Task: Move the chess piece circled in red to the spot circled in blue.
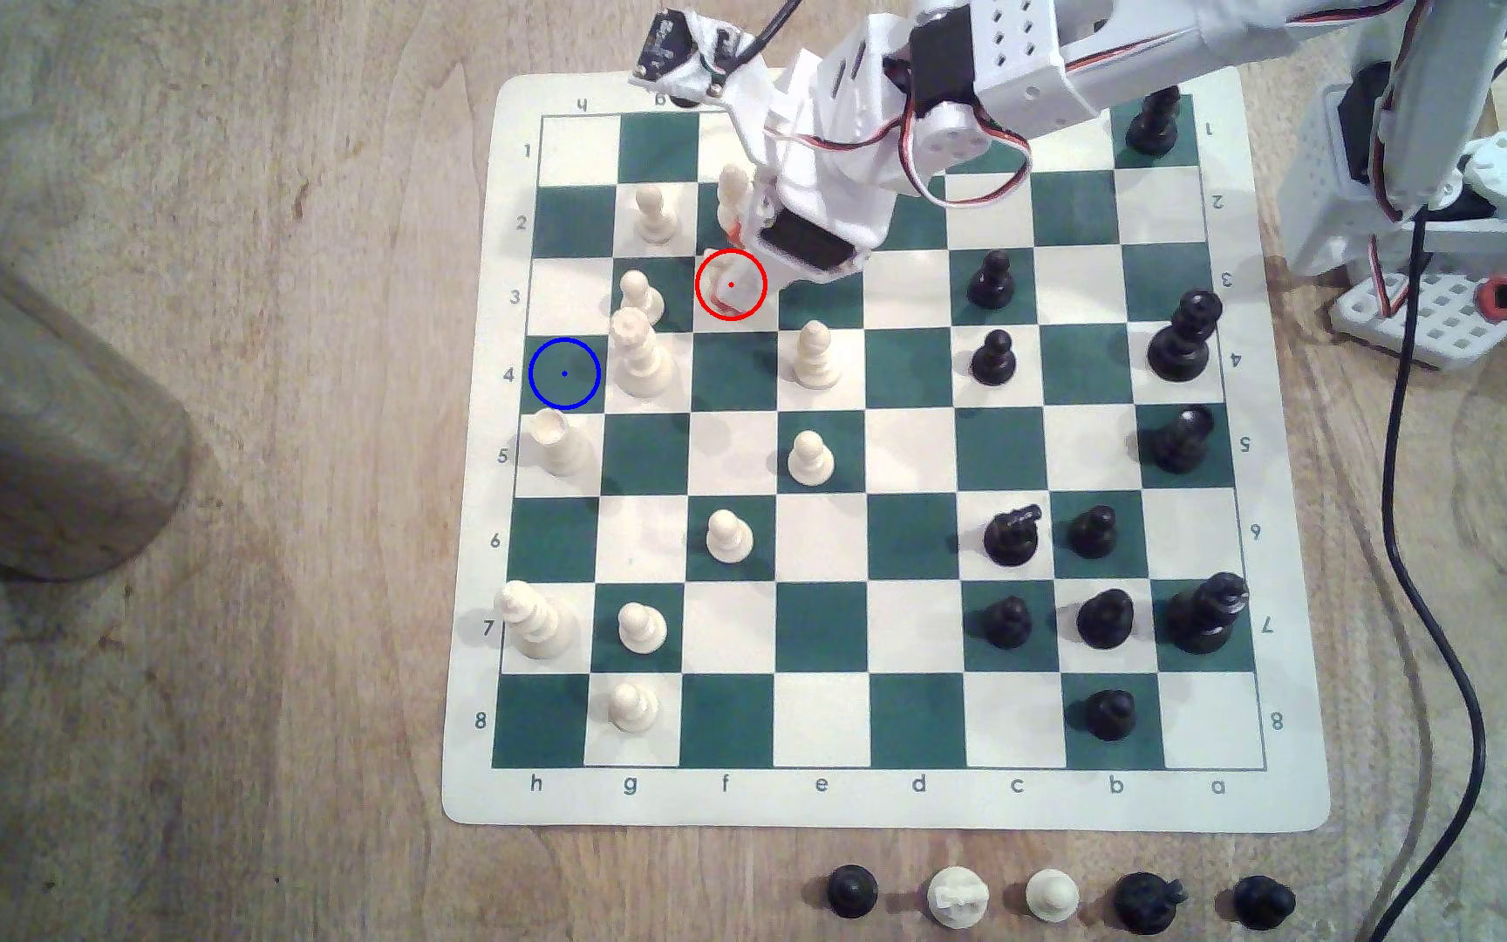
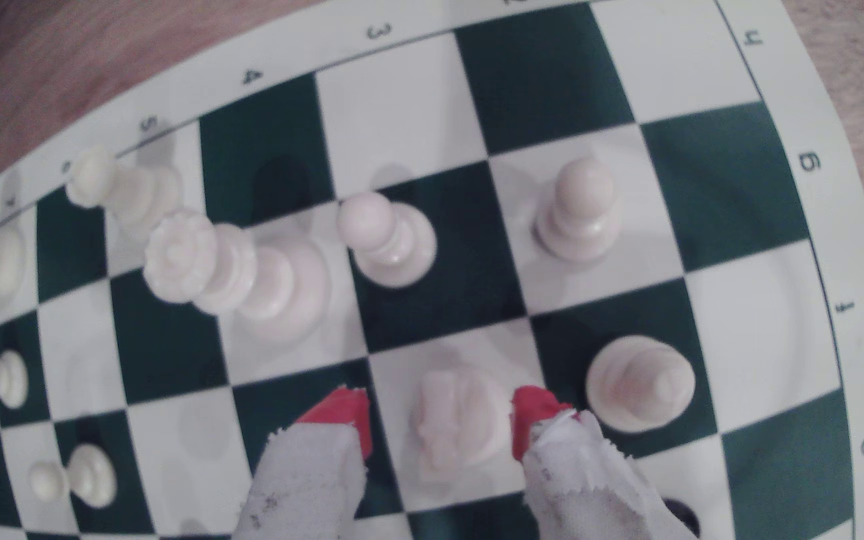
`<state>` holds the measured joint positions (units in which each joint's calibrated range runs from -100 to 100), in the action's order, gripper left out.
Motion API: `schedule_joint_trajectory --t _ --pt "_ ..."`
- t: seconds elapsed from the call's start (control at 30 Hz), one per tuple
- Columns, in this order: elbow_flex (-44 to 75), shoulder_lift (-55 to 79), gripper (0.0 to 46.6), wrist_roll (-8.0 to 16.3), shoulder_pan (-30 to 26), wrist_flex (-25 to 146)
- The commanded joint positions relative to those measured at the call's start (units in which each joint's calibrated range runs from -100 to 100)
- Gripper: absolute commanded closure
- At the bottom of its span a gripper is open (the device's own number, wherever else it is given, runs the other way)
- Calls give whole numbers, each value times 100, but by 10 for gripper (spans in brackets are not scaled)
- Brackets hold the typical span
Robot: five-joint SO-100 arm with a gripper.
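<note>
The white knight (image 2: 453,423) stands on the red-ringed white square f3, between the gripper (image 2: 440,423) and its spread red fingertips (image 2: 531,415), neither visibly touching. The blue-ringed green square (image 1: 564,373), h4, lies beside the white queen (image 1: 638,360).

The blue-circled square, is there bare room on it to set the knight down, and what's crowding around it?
The spot itself is bare. On its right in the exterior view stands the tall crowned piece, and a cup-topped piece sits just below, so those sides are tight. Above it, the white edge square is free. The gripper straddles the chess piece, jaws apart.
</note>
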<state>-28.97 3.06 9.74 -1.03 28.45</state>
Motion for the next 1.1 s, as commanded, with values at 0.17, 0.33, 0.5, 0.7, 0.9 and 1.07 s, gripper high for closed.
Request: schedule_joint_trajectory --t 0.17,0.33,0.5,0.7,0.9,1.07 --pt "630 153 330 24 52 -27" --pt "648 68 334 34 29 -27" --pt "684 -17 317 59 5 -35" --pt "712 -128 332 88 -26 -68" --pt "739 -162 350 103 -41 -76" --pt "811 -145 368 107 -49 -93"
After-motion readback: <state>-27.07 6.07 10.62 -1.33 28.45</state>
